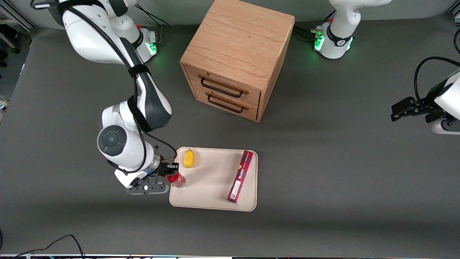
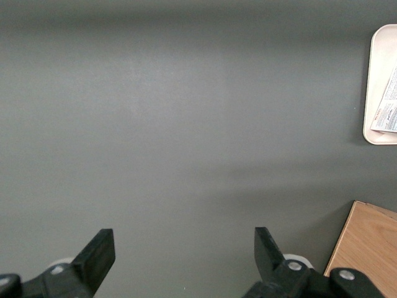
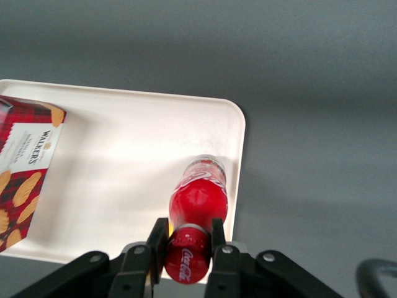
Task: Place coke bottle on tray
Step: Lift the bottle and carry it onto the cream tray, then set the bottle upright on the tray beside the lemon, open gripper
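The small red coke bottle hangs in my right gripper above the cream-beige tray's edge toward the working arm's end. In the right wrist view the bottle shows from above, its red cap with white script between the fingers. My right gripper is shut on the bottle's cap and neck. In the front view the gripper sits at that tray edge, over the bottle. The tray's rim runs below the bottle's base.
A lemon lies on the tray, farther from the front camera than the bottle. A long red shortbread box lies along the tray's edge toward the parked arm. A wooden two-drawer cabinet stands farther back.
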`<action>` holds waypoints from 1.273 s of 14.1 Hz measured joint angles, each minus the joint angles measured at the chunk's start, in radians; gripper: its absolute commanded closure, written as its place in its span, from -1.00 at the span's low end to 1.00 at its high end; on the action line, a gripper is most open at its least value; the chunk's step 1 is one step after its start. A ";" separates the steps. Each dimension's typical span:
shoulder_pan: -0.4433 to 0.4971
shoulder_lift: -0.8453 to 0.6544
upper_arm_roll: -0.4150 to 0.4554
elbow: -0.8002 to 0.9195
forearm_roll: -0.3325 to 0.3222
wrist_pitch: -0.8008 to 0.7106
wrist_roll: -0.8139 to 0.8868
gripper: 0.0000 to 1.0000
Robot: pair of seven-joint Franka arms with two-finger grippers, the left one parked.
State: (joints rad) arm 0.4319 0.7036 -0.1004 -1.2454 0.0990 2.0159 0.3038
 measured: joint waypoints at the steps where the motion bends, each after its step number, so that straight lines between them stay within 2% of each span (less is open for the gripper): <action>1: 0.000 0.012 0.000 0.007 0.001 0.004 0.003 1.00; 10: 0.015 0.037 0.001 0.018 0.003 0.053 0.039 1.00; 11: 0.015 0.041 -0.001 0.018 0.003 0.058 0.039 0.68; 12: 0.015 0.046 -0.002 0.018 0.003 0.066 0.039 0.59; 13: 0.015 0.050 -0.003 0.019 0.004 0.074 0.039 -0.09; 14: 0.015 0.051 -0.004 0.019 0.004 0.082 0.039 -0.99; 18: 0.014 0.056 -0.012 0.029 0.004 0.102 0.039 -1.00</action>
State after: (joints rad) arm 0.4458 0.7592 -0.1122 -1.2167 0.1026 2.1176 0.3424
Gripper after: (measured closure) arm 0.335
